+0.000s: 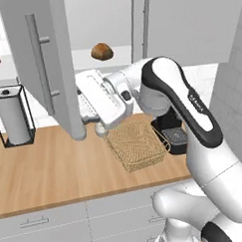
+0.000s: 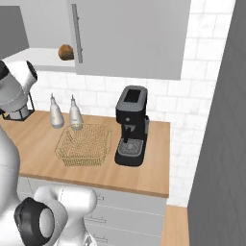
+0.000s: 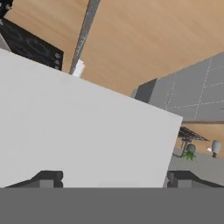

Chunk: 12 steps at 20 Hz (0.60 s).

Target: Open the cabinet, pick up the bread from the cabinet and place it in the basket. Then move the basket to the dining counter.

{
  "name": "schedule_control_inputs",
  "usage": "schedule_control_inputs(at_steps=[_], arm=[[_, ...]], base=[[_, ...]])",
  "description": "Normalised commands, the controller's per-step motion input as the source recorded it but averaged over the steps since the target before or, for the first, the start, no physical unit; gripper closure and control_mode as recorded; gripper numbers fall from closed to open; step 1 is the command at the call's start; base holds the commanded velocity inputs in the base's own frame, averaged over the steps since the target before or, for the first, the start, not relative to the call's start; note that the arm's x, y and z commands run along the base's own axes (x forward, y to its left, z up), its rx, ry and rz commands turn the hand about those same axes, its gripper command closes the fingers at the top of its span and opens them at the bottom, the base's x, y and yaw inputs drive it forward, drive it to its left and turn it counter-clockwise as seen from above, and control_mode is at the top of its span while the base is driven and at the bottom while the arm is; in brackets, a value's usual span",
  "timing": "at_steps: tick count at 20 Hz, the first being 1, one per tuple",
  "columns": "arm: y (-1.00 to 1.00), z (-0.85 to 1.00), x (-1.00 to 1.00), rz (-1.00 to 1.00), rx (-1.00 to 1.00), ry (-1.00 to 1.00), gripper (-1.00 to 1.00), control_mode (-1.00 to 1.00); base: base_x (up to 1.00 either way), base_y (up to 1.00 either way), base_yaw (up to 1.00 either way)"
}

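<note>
Above the claw [image 3: 113, 179], shelved bread [image 1: 102, 51]

Glossy white rounded arm [image 1: 204, 154] with black joint bands and small lettering.

coffee machine [image 2: 131, 126]: black, right end of the wood counter [image 1: 55, 170]
two white bottles [image 2: 65, 113]: back edge, by the tiles
paper towel holder [image 1: 13, 116]: left end, wire frame
</note>
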Motion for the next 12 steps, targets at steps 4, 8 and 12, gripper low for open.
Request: schedule_control_inputs(at_steps=[4,8,12], arm=[[1.0,-0.05,-0.16,0.0,-0.03,0.18,-1.0,-1.0],[1.0,-0.01,0.0,0.04,-0.07,0.25,-1.0,-1.0],[0.58,0.0,0.0,0.01,-0.09,0.12,-1.0,-1.0]], base=[[0.0,0.0,0.0],[0.0,0.0,0.0],[0.0,0.0,0.0]])
